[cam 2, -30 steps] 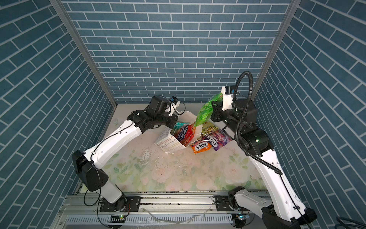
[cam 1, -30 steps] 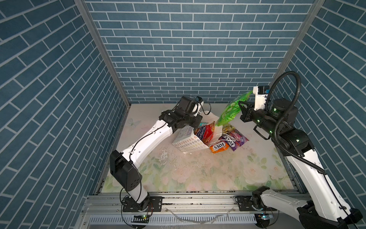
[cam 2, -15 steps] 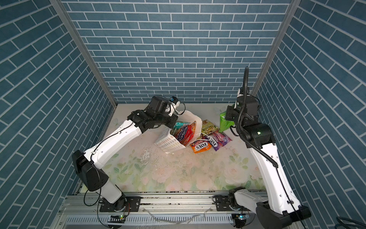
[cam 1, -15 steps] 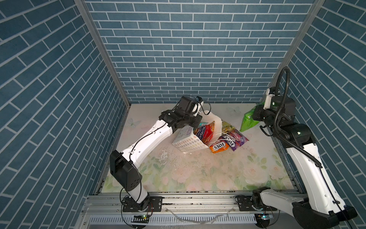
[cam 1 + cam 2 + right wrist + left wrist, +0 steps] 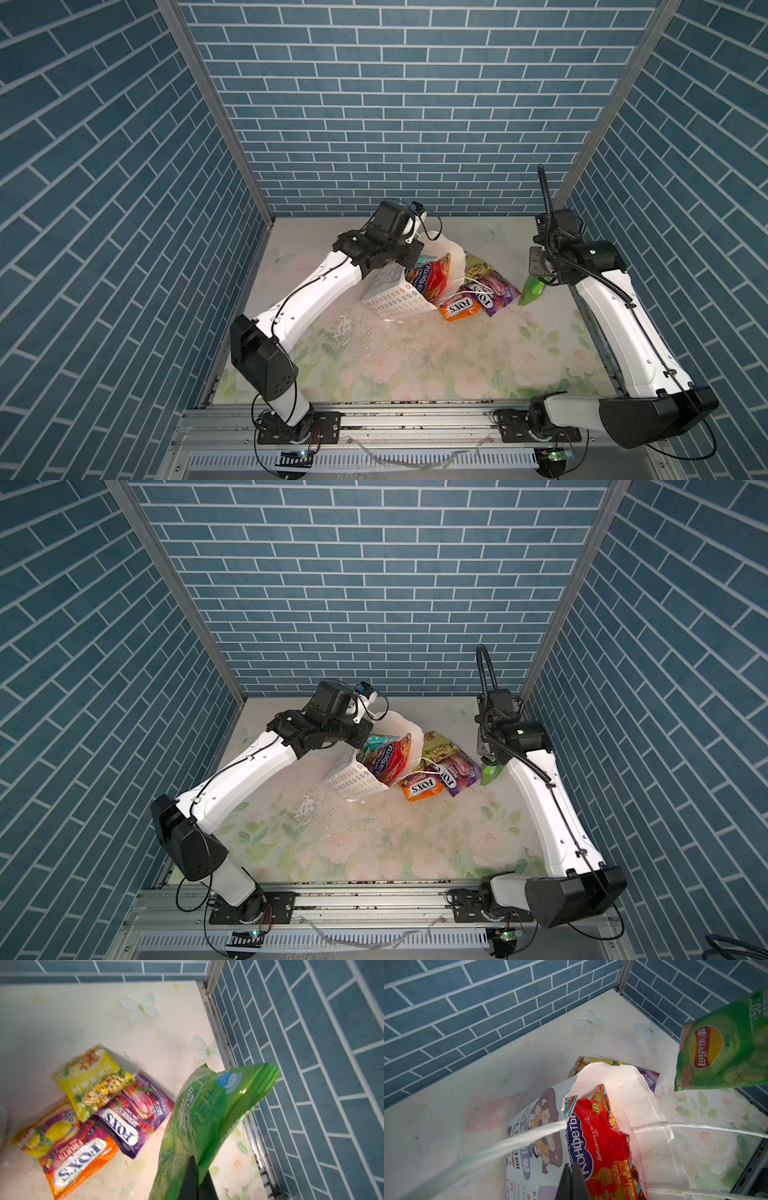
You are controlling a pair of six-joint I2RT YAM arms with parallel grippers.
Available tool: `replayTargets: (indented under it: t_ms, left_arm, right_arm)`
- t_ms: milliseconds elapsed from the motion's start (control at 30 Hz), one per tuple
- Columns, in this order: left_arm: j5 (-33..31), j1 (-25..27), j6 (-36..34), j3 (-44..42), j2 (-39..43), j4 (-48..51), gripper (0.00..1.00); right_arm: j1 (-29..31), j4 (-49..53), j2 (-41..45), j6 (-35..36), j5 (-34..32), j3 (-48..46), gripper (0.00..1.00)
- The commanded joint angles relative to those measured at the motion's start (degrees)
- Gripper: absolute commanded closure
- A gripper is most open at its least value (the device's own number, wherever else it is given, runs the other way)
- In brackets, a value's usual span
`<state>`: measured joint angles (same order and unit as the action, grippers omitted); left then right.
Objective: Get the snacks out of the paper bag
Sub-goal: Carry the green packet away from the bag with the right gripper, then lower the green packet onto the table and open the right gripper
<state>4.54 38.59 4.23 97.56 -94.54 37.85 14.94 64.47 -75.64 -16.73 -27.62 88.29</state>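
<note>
currently right claw [image 5: 195, 1178] grips the green packet [image 5: 207, 1109] over the desk [image 5: 145, 1032], so drop it next; left claw [image 5: 572, 1180] pinches the bag [image 5: 633, 1093] rim, red packet [image 5: 600, 1142] left inside.

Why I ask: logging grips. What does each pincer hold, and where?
Right pincer: green packet, at one end. Left pincer: paper bag, by its wall at the mouth.

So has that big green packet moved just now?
Yes. The green packet has swung right and down, away from the paper bag, past the purple packet, toward the right wall.
</note>
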Motion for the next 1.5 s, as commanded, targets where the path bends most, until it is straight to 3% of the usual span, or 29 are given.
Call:
replayTargets:
  t_ms: [0,167,400,700,933,1100,1467]
  left_arm:
    - [0.5,-0.5,-1.0,0.5,0.2,-0.5,1.0]
    - [0.9,-0.5,-1.2,1.0,-0.2,-0.4,1.0]
    - [0.9,-0.5,-1.2,1.1,-0.4,-0.5,1.0]
    - [0.3,-0.5,-1.5,2.0,-0.9,0.2,1.0]
    - [0.0,-0.5,-1.3,2.7,-1.5,0.6,1.0]
    - [-0.9,-0.5,-1.7,2.7,-1.2,1.2,1.0]
    - [-2.1,-0.5,-2.0,2.3,-1.0,1.9,1.0]
  right_arm:
    - [-0.4,11.5,-1.7,-3.1,-3.4,2.8,1.0]
    - [-0.4,20.8,-5.4,-5.4,-5.2,2.8,1.0]
    - [-0.5,21.6,-9.6,-5.2,-2.1,0.2,1.0]
    - [-0.4,13.4,-16.6,-3.1,8.2,-1.3,1.0]
    - [-0.5,6.1,-17.4,-2.4,19.1,-3.1,1.0]
    - [-0.4,3.0,-18.0,-2.7,21.5,-5.0,0.99]
    - [-0.5,-2.4,-19.5,-4.7,26.9,-6.6,0.76]
